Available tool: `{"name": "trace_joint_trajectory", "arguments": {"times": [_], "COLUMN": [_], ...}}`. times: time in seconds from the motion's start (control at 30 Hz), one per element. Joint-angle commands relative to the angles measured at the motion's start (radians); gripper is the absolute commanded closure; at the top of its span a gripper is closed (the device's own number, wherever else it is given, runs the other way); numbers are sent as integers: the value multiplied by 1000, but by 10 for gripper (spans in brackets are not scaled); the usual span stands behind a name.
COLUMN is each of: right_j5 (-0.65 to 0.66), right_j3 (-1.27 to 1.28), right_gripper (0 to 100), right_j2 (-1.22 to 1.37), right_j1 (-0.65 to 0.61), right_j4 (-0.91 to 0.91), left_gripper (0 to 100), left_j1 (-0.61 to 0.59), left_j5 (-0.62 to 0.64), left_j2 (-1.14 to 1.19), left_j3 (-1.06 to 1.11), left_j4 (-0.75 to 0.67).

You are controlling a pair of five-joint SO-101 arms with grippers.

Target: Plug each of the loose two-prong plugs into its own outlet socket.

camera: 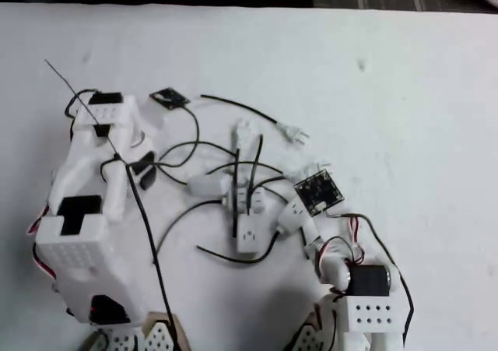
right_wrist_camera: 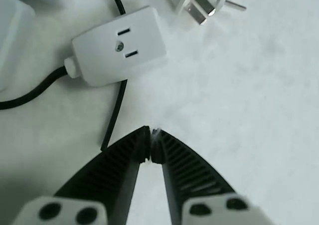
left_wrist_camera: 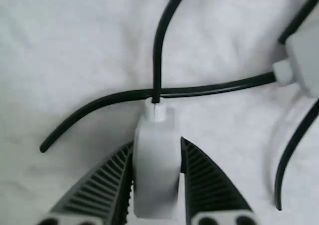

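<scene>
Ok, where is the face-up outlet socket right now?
In the right wrist view, the outlet socket lies just ahead of the shut right pincer, with a loose two-prong plug close by.

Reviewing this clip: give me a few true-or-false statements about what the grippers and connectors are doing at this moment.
1. The left gripper clamps a white plastic connector body on a black cord. True.
2. The right gripper holds a plug. False: its fingers are shut together on nothing.
3. A plug sits in the white rectangular outlet socket near the right gripper. False: its slots are empty and face up.
4. A white plug with metal prongs lies loose on the white table. True.
</scene>
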Motion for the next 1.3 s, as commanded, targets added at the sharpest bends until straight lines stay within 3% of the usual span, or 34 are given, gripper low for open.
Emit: {"name": "trace_joint_trajectory", "arguments": {"times": [0.0, 0.43, 0.7, 0.93, 1.07, 1.13, 1.27], "right_j5": [9, 9, 9, 9, 9, 9, 9], "right_j3": [-8, -6, -6, -6, -6, -6, -6], "right_gripper": [981, 981, 981, 981, 981, 981, 981], "right_j2": [5, 5, 5, 5, 5, 5, 5], "right_j1": [7, 7, 7, 7, 7, 7, 7], "right_j4": [-15, -15, -15, -15, -15, -15, -15], "left_gripper": [979, 980, 980, 980, 976, 934, 738], "left_j1": [53, 102, 159, 176, 177, 174, 166], "left_j5": [133, 417, 442, 434, 345, 310, 304], "left_j2": [-171, -346, -348, -346, -346, -348, -348], "left_j3": [-35, -68, -109, 144, 267, 302, 331], "left_j4": [66, 109, 203, -15, -127, -146, -143]}}
